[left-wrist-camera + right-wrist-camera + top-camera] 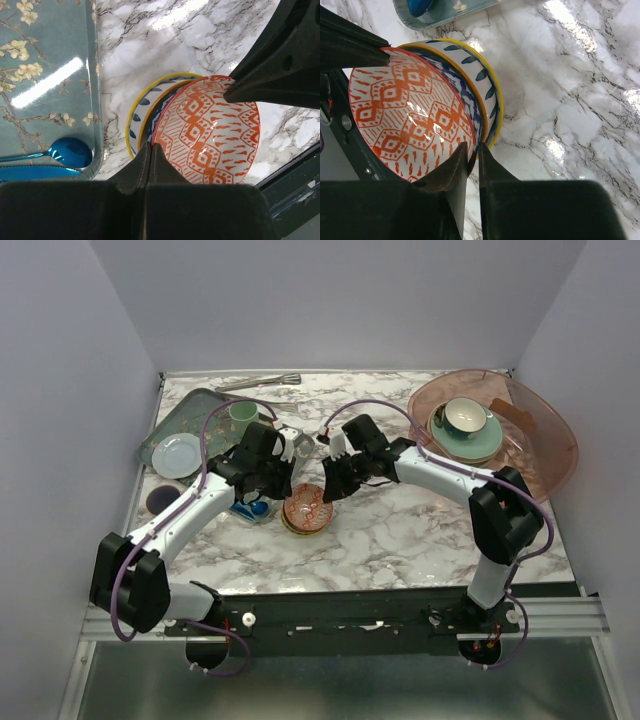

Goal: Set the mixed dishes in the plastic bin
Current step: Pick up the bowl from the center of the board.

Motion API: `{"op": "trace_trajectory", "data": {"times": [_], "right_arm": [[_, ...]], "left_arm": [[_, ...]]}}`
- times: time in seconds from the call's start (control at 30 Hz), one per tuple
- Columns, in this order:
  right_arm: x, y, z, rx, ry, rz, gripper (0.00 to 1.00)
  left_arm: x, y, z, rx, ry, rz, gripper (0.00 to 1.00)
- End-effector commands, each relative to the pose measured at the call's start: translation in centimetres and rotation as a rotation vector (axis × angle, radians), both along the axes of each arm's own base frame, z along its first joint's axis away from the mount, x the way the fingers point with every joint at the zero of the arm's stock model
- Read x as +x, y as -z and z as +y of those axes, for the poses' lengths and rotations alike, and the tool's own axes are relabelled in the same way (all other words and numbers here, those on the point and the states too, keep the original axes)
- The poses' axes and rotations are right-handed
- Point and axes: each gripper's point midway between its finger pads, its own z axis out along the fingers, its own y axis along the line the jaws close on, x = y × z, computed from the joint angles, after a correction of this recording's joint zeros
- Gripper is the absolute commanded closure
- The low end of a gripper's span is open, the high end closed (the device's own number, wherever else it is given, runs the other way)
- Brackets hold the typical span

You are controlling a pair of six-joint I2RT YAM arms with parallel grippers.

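Grasp step: right gripper nearly closed across the rim of the orange-patterned bowl, nested in the blue-yellow bowl mid-table. Left gripper fingers pressed together at the same rim. Next: lift, carry right to the plastic bin.

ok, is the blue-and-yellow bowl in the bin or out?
Out. The blue-and-yellow bowl is held above the marble table with an orange-patterned bowl nested in it; the bin stands apart at the far right.

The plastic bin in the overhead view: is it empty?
No, the plastic bin holds a cup sitting on a mint green plate.
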Motion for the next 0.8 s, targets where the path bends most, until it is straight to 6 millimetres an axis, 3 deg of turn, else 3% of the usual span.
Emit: {"op": "trace_trajectory", "data": {"times": [0.0,0.23,0.33,0.43,0.47,0.57,0.77], "right_arm": [[0.0,-0.1,0.5,-0.009,-0.007,0.005,0.83],[0.0,-0.7,0.5,-0.001,-0.01,0.002,0.98],[-0.1,-1.6,0.6,0.015,-0.031,-0.023,1.0],[-0.1,-2.7,0.4,0.028,-0.055,-0.058,1.0],[-0.1,-2.9,0.4,0.032,-0.061,-0.068,1.0],[-0.2,-3.7,0.2,0.05,-0.083,-0.083,1.0],[-0.5,-4.2,-0.4,0.1,-0.144,-0.075,1.0]], "left_arm": [[0.5,-2.1,-0.8,-0.074,0.013,-0.072,1.0],[0.5,-2.5,-1.0,-0.093,0.023,-0.081,1.0],[0.5,-2.7,-0.9,-0.095,0.021,-0.091,1.0],[0.6,-3.3,-0.9,-0.109,0.016,-0.113,0.87],[0.6,-3.5,-0.9,-0.114,0.017,-0.121,0.78],[0.6,-4.3,-0.9,-0.136,0.02,-0.151,0.63],[0.5,-5.5,-0.8,-0.172,0.024,-0.194,0.41]]}}
